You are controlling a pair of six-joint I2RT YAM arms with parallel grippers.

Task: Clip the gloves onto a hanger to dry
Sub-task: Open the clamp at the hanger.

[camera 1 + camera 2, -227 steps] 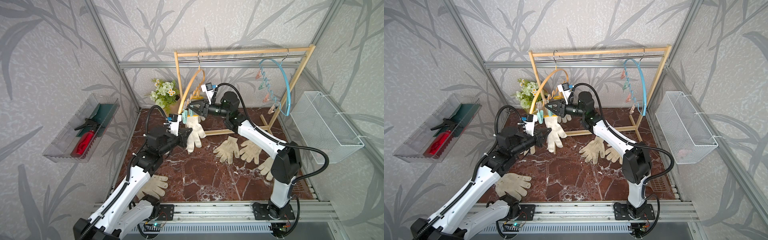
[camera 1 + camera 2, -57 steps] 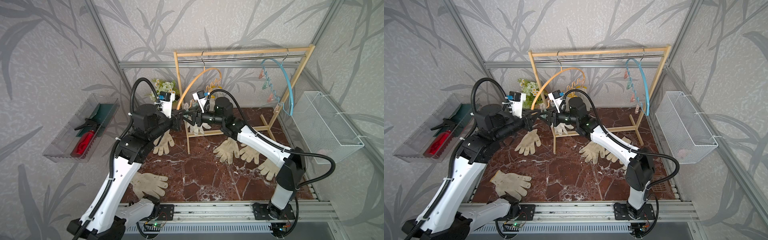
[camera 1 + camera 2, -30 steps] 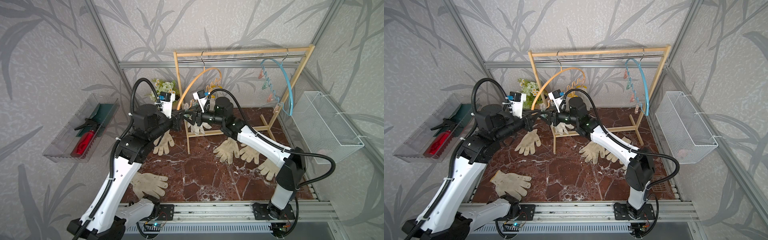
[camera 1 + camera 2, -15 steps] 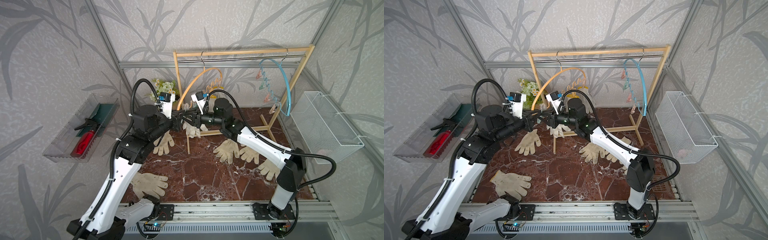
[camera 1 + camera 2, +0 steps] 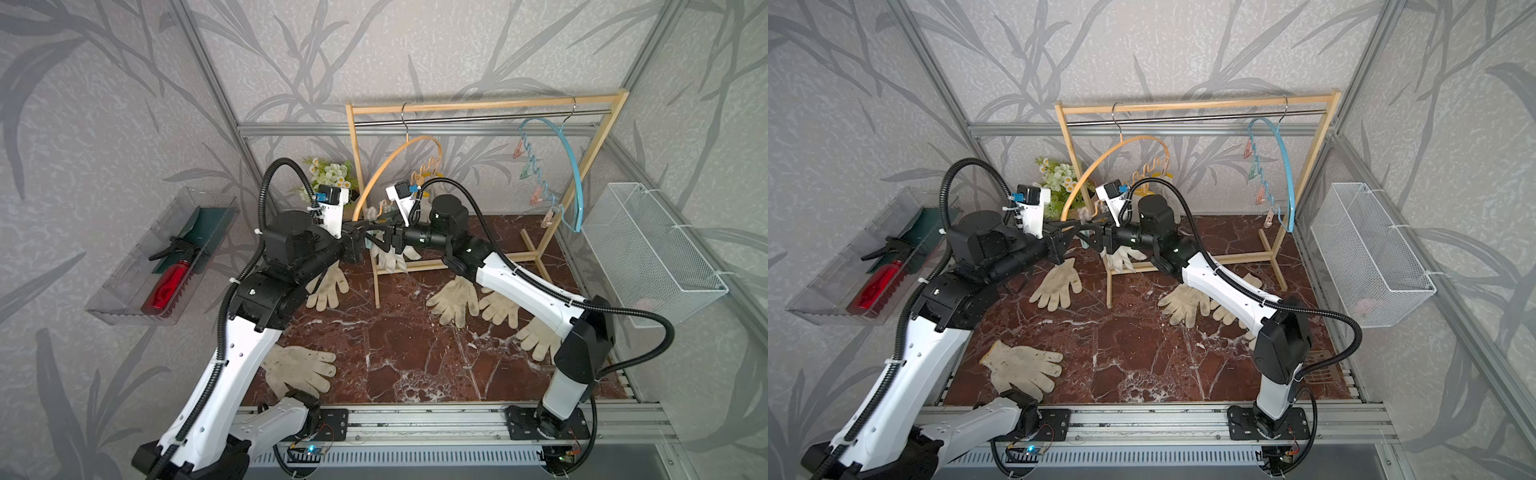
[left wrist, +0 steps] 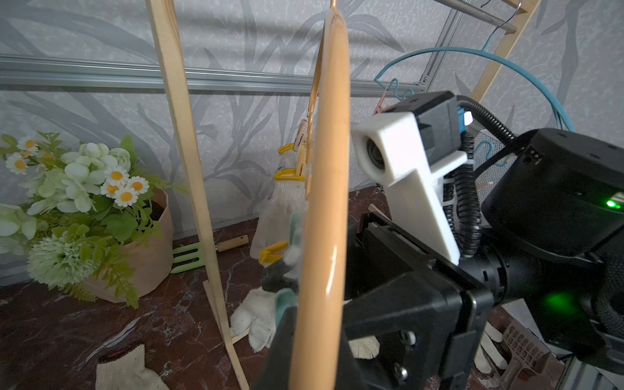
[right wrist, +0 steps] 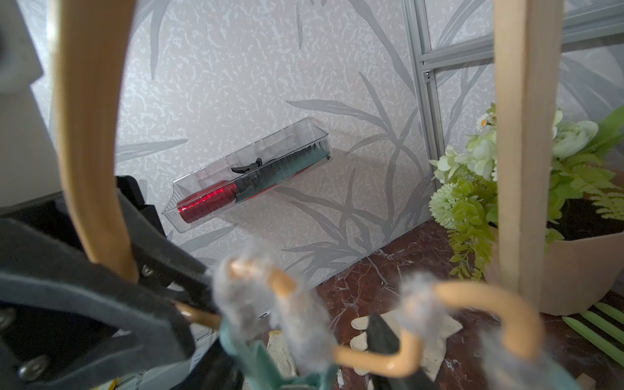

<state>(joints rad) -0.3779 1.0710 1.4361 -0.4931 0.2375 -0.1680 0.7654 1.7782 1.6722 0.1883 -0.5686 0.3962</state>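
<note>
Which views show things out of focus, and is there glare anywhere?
Right wrist view: the orange hanger and green clip near the lens are blurred, the clear tray on the wall is sharp. Left wrist view: a glare streak runs down the orange hanger; the flowers are sharp.

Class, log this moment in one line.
left pincer: shut on hanger | right pincer: at teal clip | glove: hanging below clip | other gloves: some on hanger, rest on table
</note>
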